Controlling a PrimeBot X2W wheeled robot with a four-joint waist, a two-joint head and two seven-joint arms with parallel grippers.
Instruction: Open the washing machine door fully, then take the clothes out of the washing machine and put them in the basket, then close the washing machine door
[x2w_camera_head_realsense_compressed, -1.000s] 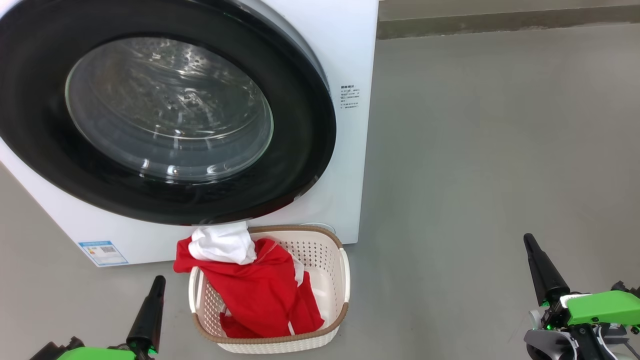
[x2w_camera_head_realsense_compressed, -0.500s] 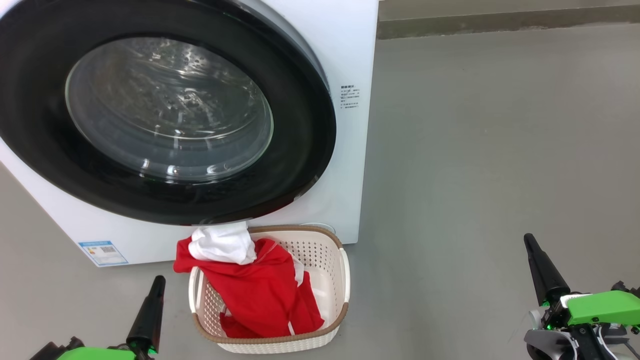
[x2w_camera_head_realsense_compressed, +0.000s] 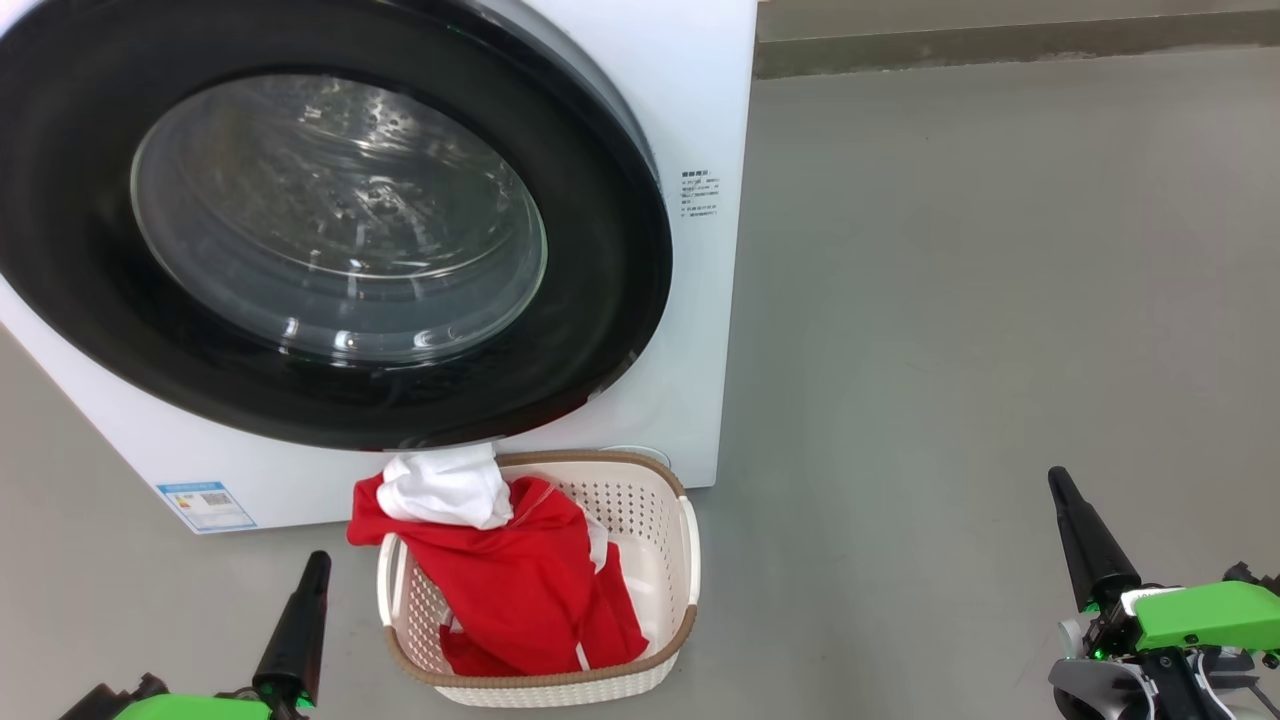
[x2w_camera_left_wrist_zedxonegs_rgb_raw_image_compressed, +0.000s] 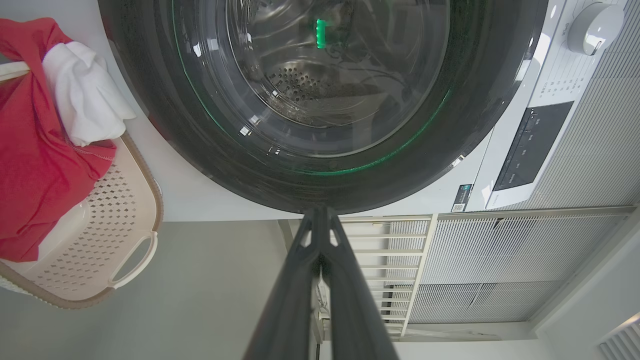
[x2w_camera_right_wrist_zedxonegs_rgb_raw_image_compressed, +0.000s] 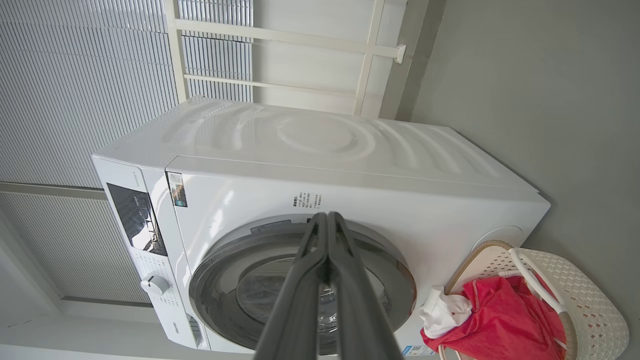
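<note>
The washing machine (x2w_camera_head_realsense_compressed: 690, 120) (x2w_camera_right_wrist_zedxonegs_rgb_raw_image_compressed: 320, 150) stands ahead with its black-rimmed door (x2w_camera_head_realsense_compressed: 330, 220) (x2w_camera_left_wrist_zedxonegs_rgb_raw_image_compressed: 320, 100) (x2w_camera_right_wrist_zedxonegs_rgb_raw_image_compressed: 300, 285) shut flat against the front. Red clothes (x2w_camera_head_realsense_compressed: 520, 590) (x2w_camera_left_wrist_zedxonegs_rgb_raw_image_compressed: 30, 165) (x2w_camera_right_wrist_zedxonegs_rgb_raw_image_compressed: 495, 320) with a white cloth (x2w_camera_head_realsense_compressed: 445, 490) on top lie in the cream basket (x2w_camera_head_realsense_compressed: 660, 540) (x2w_camera_left_wrist_zedxonegs_rgb_raw_image_compressed: 115, 215) (x2w_camera_right_wrist_zedxonegs_rgb_raw_image_compressed: 575, 295) on the floor before the machine, draped over its left rim. My left gripper (x2w_camera_head_realsense_compressed: 316, 560) (x2w_camera_left_wrist_zedxonegs_rgb_raw_image_compressed: 320, 212) is shut and empty, low left of the basket. My right gripper (x2w_camera_head_realsense_compressed: 1055, 478) (x2w_camera_right_wrist_zedxonegs_rgb_raw_image_compressed: 327, 216) is shut and empty, far right over bare floor.
Grey floor (x2w_camera_head_realsense_compressed: 1000, 300) spreads to the right of the machine up to a low wall base (x2w_camera_head_realsense_compressed: 1000, 45). A blue sticker (x2w_camera_head_realsense_compressed: 205, 505) marks the machine's lower front. The wrist views show a control panel (x2w_camera_left_wrist_zedxonegs_rgb_raw_image_compressed: 530, 145) with a knob (x2w_camera_left_wrist_zedxonegs_rgb_raw_image_compressed: 595, 22) and white slatted walls (x2w_camera_right_wrist_zedxonegs_rgb_raw_image_compressed: 75, 90).
</note>
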